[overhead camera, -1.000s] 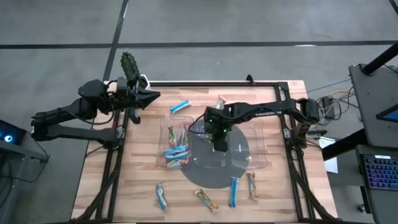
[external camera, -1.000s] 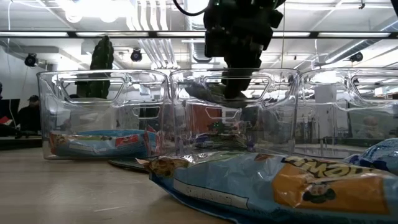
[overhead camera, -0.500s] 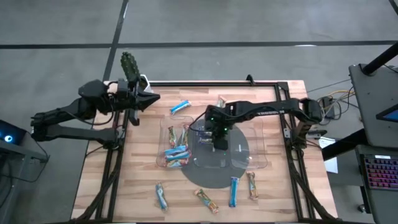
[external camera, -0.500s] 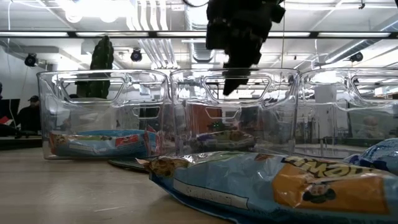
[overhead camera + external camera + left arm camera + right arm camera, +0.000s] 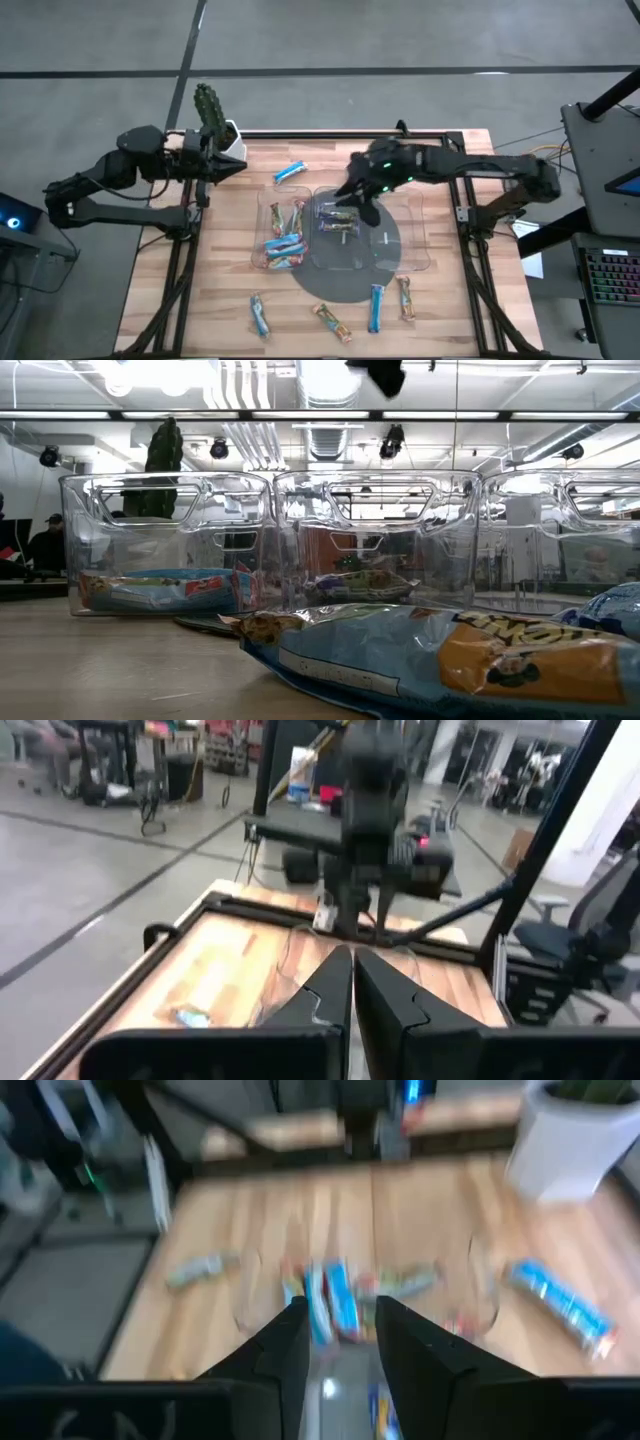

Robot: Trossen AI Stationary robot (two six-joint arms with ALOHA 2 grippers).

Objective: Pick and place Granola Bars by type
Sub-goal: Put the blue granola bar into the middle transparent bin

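Wrapped granola bars lie in and around a clear compartment tray (image 5: 420,262). Several blue and multicoloured bars (image 5: 284,243) lie in its left compartment (image 5: 160,590), and two bars lie flat in the middle one (image 5: 360,582). A blue bar (image 5: 290,172) lies on the table beyond the tray. My right gripper (image 5: 352,198) hangs open above the middle compartment, with nothing between its fingers (image 5: 340,1330); only its tip (image 5: 385,372) shows in the low view. My left gripper (image 5: 238,168) is shut and holds nothing at the table's far left (image 5: 352,975).
Several loose bars lie near the front edge: (image 5: 260,315), (image 5: 332,322), (image 5: 376,308), (image 5: 405,297); one of them fills the low view's foreground (image 5: 420,655). A potted cactus (image 5: 210,110) stands at the far left corner. A dark round mat (image 5: 345,285) lies under the tray.
My right gripper has let go of a bar in the tray's middle compartment and risen well clear of the tray, tipping up toward level. The bar now lies flat on the compartment floor. My left gripper has drawn back a little toward the table's left edge.
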